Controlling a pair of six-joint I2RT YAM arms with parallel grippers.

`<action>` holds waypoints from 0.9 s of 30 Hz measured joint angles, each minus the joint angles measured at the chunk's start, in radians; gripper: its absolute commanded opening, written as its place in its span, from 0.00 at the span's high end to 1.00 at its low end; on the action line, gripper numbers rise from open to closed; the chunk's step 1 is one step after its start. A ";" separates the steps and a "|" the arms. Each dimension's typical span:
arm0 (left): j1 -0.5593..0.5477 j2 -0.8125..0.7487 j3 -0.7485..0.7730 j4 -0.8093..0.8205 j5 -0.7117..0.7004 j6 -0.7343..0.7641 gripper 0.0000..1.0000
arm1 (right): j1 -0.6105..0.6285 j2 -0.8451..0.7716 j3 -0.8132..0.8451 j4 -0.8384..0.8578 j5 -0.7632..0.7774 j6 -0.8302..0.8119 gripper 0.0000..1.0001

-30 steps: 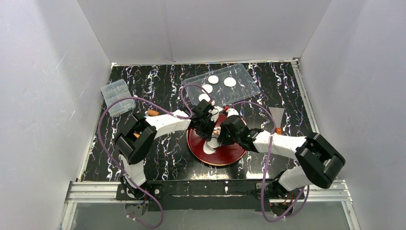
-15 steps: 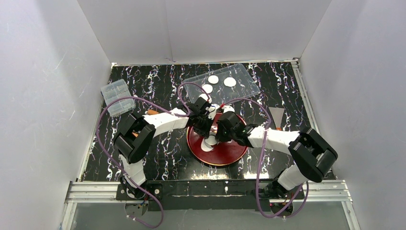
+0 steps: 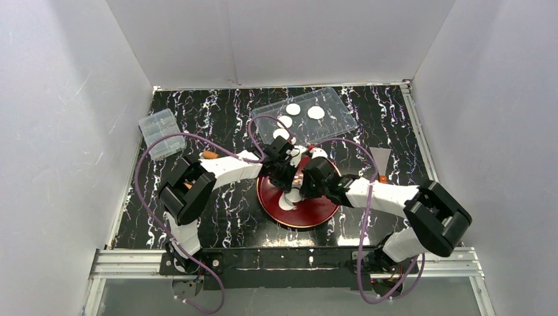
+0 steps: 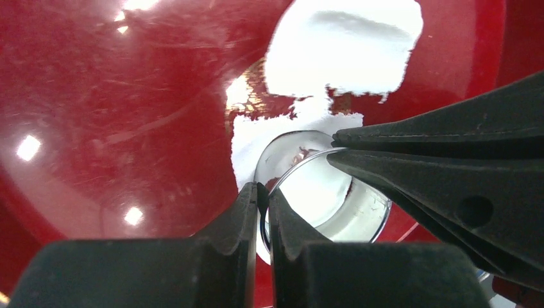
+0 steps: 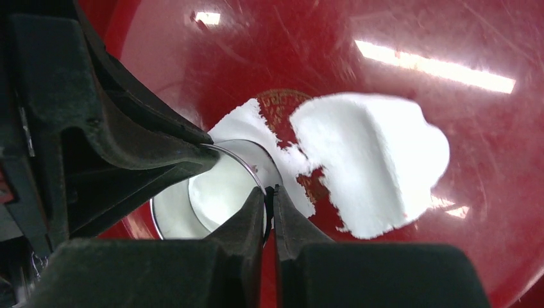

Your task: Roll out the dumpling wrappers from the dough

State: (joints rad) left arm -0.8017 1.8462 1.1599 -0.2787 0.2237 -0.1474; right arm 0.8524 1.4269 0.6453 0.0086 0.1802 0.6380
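A ragged white sheet of dough (image 4: 340, 51) (image 5: 372, 160) lies on the red plate (image 3: 309, 220). A shiny metal ring cutter (image 4: 321, 186) (image 5: 212, 186) stands on the sheet's edge, with white dough filling its inside. My left gripper (image 4: 263, 189) (image 3: 287, 181) is shut on the ring's rim on one side. On the opposite side my right gripper (image 5: 269, 192) (image 3: 297, 187) is shut on the rim. Several round dumpling wrappers (image 3: 293, 108) lie in the clear tray (image 3: 342, 112) behind the plate.
A small clear lidded box (image 3: 158, 131) sits at the left of the black marbled table. A grey scraper (image 3: 380, 157) lies at the right. An orange-tipped tool (image 3: 209, 155) shows beside the left arm. White walls close in three sides.
Both grippers, with the ring, shifted slightly up and left on the plate, then came back to about where they were a second ago. Both stay shut on the ring.
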 measured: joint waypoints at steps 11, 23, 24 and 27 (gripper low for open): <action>0.039 -0.009 -0.010 0.001 0.002 0.028 1.00 | 0.000 0.021 0.002 0.061 0.003 0.007 0.99; 0.037 -0.008 -0.007 0.002 -0.012 0.040 1.00 | 0.007 0.054 0.047 0.024 0.018 0.004 0.99; 0.047 -0.011 -0.008 0.001 -0.016 0.045 1.00 | 0.007 0.075 0.068 0.027 0.018 -0.003 0.99; 0.059 -0.014 -0.010 0.001 -0.020 0.056 1.00 | 0.008 0.091 0.082 0.033 0.020 -0.013 0.99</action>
State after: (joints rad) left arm -0.7425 1.8324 1.1496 -0.2779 0.2035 -0.0914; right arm 0.8608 1.5181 0.7269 0.0418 0.2005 0.6250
